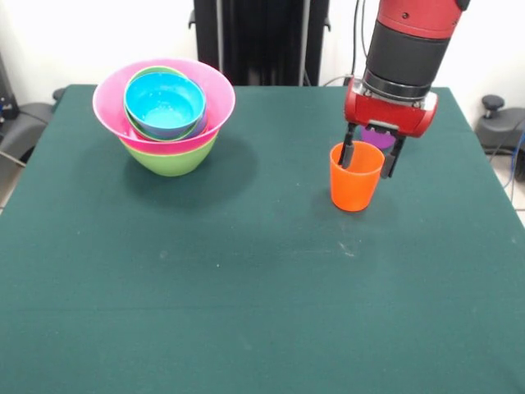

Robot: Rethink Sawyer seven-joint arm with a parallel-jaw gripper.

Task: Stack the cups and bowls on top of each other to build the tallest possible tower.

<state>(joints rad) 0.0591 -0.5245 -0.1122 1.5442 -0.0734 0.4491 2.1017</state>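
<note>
- Standing upright on the green table (246,271), right of centre in the front view: orange cup (355,185), mouth up.
- Peeking out just behind that cup's rim, under the wrist: a sliver of purple cup (379,138), mostly hidden.
- Hanging over the orange cup from above: gripper (371,160), fingers parted about a cup's width, pointing straight down.
- Dipping inside the cup's mouth at its left rim: one finger (348,153); running down by the right rim: the other, inside or outside the wall hard to tell.
- Gripping nothing firmly as far as can be seen; jaws sitting open around the rim, not pinched on the wall.
- Carrying the gripper: red wrist block and black-and-red arm (408,41), coming down from the top edge.
- Sitting well apart at the table's far left: tower (164,115) of nested bowls.
- Forming its base: lime green bowl (171,160); resting in that: wide pink bowl (111,103); nesting inside, with another green rim around it: cyan bowl (164,100) on top.
- Lying bare between tower and cup: cloth.
</note>
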